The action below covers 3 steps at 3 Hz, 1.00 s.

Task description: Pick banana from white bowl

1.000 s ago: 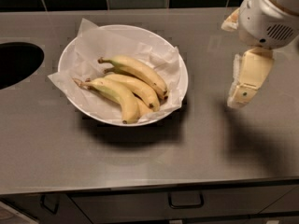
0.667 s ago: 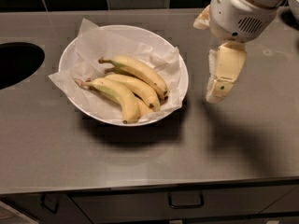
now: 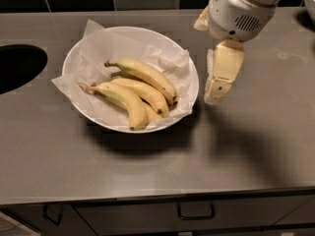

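Obs., standing at the bench [image 3: 147, 173], grey top, dark tiled wall [image 3: 98, 1] behind.

White bowl [image 3: 129, 30] sits left of centre on the bench, lined with crinkled white paper [image 3: 103, 48] whose corners stick out past the rim at upper left and at left. Four bananas lie in it side by side, stems to the left, blunt ends to the lower right.
- The banana [image 3: 145, 75]: farthest from me, longest of the four, gently curved, brown streaks toward its dark end. It rests on the paper and touches the middle banana along its near side.
- Middle banana [image 3: 143, 93]: plain yellow, shorter.
- Front banana [image 3: 120, 100]: greenish, more strongly curved, tip pointing down toward the near rim.

Gripper [image 3: 214, 98]: cream-coloured, hangs tip-down from the white wrist housing [image 3: 241, 14], just beside the bowl's right rim, outside it. It is apart from all four bananas. Jaw spacing: fully open.

Other: dark round opening [image 3: 17, 68] in the bench at far left. Drawer handle [image 3: 196, 214] below the front edge.
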Each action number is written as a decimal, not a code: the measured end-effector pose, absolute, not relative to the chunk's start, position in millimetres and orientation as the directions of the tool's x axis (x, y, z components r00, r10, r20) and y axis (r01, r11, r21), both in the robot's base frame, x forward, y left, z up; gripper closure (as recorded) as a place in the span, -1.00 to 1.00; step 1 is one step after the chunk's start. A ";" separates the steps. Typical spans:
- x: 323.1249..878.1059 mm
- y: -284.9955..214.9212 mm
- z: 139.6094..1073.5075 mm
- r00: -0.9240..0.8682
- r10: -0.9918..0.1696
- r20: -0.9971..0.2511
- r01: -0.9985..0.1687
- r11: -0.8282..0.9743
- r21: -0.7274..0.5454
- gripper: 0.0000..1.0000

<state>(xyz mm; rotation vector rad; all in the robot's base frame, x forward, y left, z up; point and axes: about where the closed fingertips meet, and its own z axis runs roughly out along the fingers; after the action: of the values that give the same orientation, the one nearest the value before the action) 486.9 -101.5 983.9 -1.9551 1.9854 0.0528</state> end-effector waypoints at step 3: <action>508.1 -63.0 970.0 0.022 -0.945 -0.327 -0.983 0.039 -0.179 -1.00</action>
<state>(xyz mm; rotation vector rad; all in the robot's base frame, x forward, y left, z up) 508.1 -63.0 970.0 -1.9506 1.9681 0.1482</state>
